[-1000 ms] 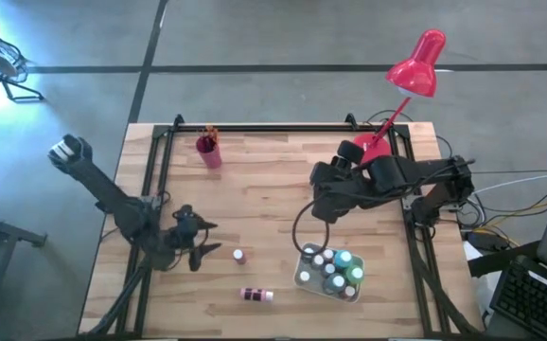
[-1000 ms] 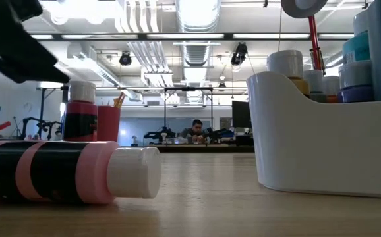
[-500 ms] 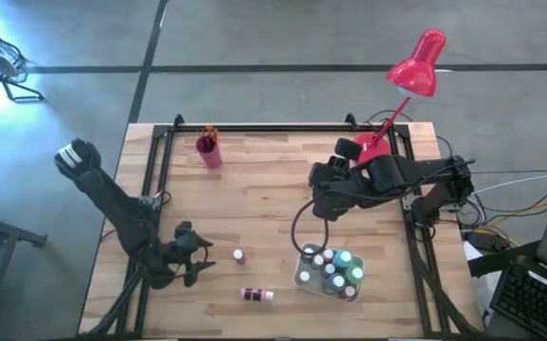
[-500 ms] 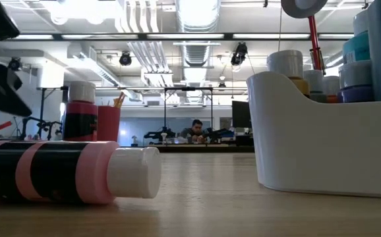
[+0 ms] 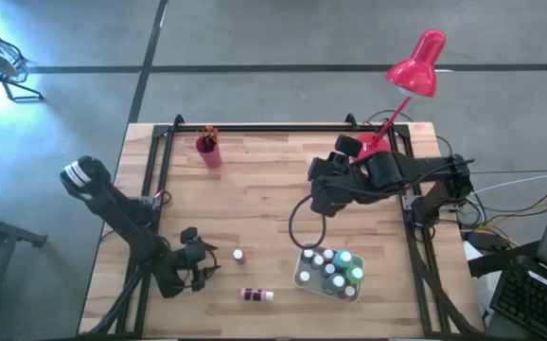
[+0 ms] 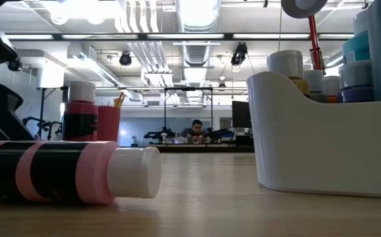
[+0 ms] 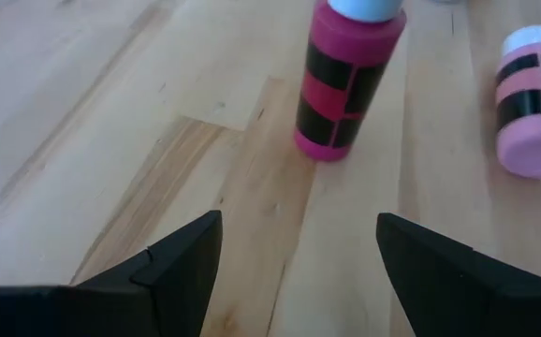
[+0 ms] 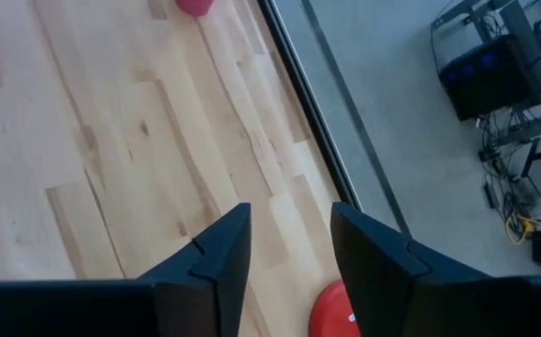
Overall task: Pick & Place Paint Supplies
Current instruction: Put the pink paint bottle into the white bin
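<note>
A pale wooden counter [image 5: 264, 199] with a dark metal frame stands on a grey concrete floor, and an open workshop shows beyond it in the low view. Over the last second the left gripper [image 7: 294, 248] has swung down toward the near edge, and its fingers, spread wide and empty, now face an upright paint bottle [image 7: 345, 80] standing just ahead of them; that reads as lining up for the next pick. A second bottle [image 7: 533, 112] lies on its side just beyond and to one side of the fingers. Both are smooth plastic cylinders, pink with black bands and white caps. The right gripper [image 8: 289, 253] hangs above bare planks away from the bottles, fingers a little apart with nothing between them, having narrowed slightly. The white plastic caddy [image 5: 304, 279], rounded at the corners, already holds a cluster of white-capped bottles. A pink cup [image 5: 209, 152] of brushes stands at the far side, and a glossy red desk lamp [image 5: 415, 66] leans over the corner.
</note>
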